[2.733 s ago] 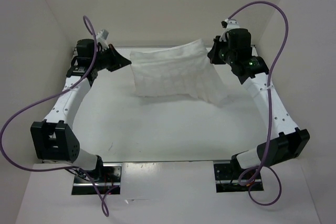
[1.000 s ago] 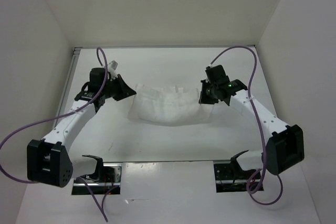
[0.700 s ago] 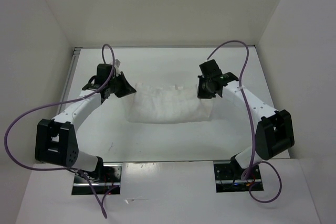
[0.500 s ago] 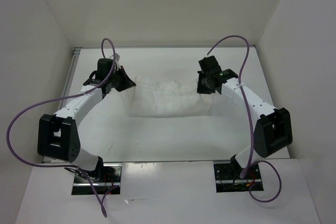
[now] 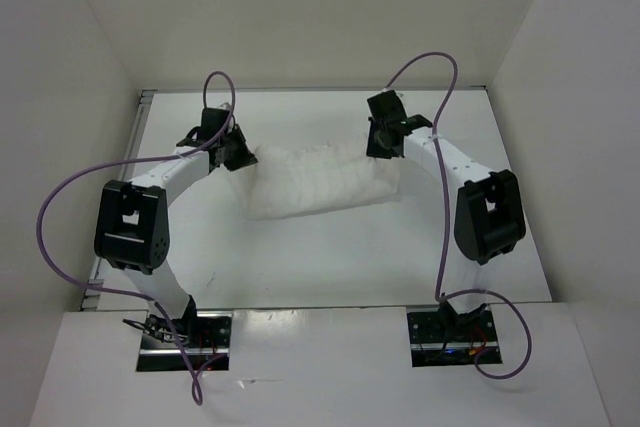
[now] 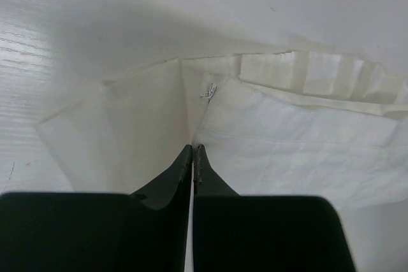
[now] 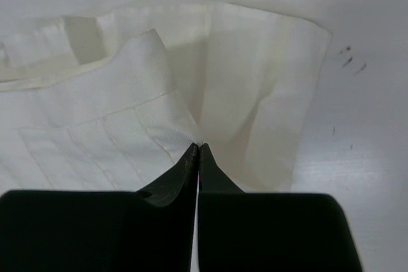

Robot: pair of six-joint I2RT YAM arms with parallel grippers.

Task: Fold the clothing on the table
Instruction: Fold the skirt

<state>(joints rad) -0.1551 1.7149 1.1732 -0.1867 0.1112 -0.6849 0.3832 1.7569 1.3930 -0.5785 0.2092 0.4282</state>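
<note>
The clothing (image 5: 322, 182), thin white pleated fabric, lies doubled over in a wide band on the far half of the table (image 5: 300, 257). My left gripper (image 5: 244, 156) is at its left end and my right gripper (image 5: 381, 152) at its right end, both low over the tabletop. In the left wrist view the left gripper (image 6: 193, 149) is shut, with a fold of the clothing (image 6: 287, 138) pinched at its tips. The right gripper (image 7: 196, 146) is likewise shut on a bunched corner of the clothing (image 7: 127, 93), creases running into the tips.
White walls (image 5: 90, 67) enclose the table on the left, back and right. Purple cables (image 5: 60, 207) loop off both arms. The arm bases (image 5: 445, 332) sit at the near edge. Small dark marks (image 7: 349, 57) dot the tabletop beside the cloth's right corner.
The garment, held up spread out earlier, now lies folded over on the table. During the last second both grippers moved toward the far side, carrying the cloth's upper corners along.
</note>
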